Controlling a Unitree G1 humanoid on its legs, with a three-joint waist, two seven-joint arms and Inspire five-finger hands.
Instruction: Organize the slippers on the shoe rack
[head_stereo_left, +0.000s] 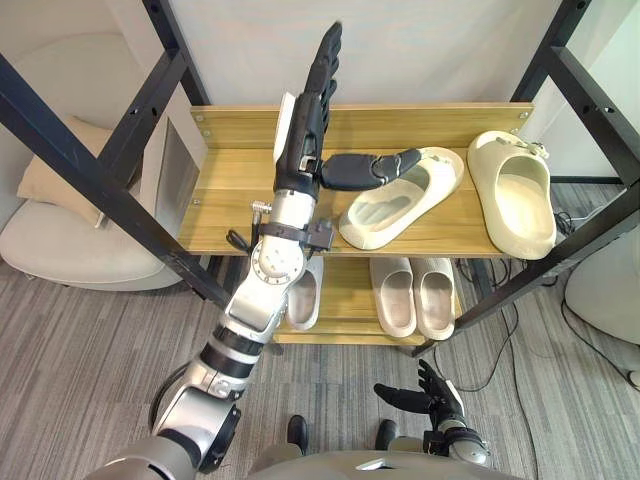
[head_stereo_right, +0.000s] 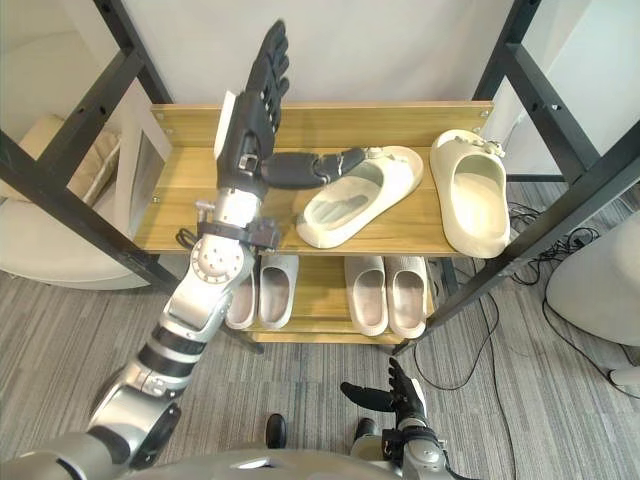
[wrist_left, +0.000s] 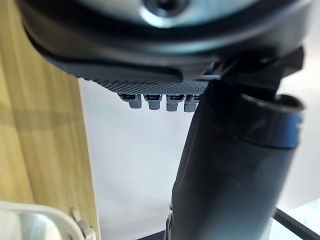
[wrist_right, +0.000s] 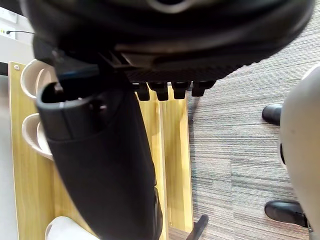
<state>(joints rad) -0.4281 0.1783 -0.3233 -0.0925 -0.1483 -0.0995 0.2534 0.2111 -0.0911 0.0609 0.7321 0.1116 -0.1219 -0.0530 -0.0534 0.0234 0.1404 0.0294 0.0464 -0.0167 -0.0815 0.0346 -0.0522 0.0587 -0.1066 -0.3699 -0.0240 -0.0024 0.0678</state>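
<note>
Over the shoe rack's (head_stereo_left: 225, 190) top shelf, the left hand (head_stereo_left: 305, 130) is flat, fingers straight, thumb reaching right across the skewed slipper's (head_stereo_left: 390, 210) far end, probably to square it with its mate (head_stereo_left: 515, 195). Well above the floor, the right hand (head_stereo_left: 425, 395) hangs relaxed.

Looks like a home-style room, poss. a staged one: wood rack (head_stereo_left: 230, 190) w/ cream slippers (head_stereo_left: 410, 205) on 2 shelves, soft cream chair (head_stereo_left: 70, 250) w/ cushion (head_stereo_left: 45, 180) to its left, grey carpet (head_stereo_left: 80, 350) on the floor, plain white wall (head_stereo_left: 430, 50) behind.
</note>
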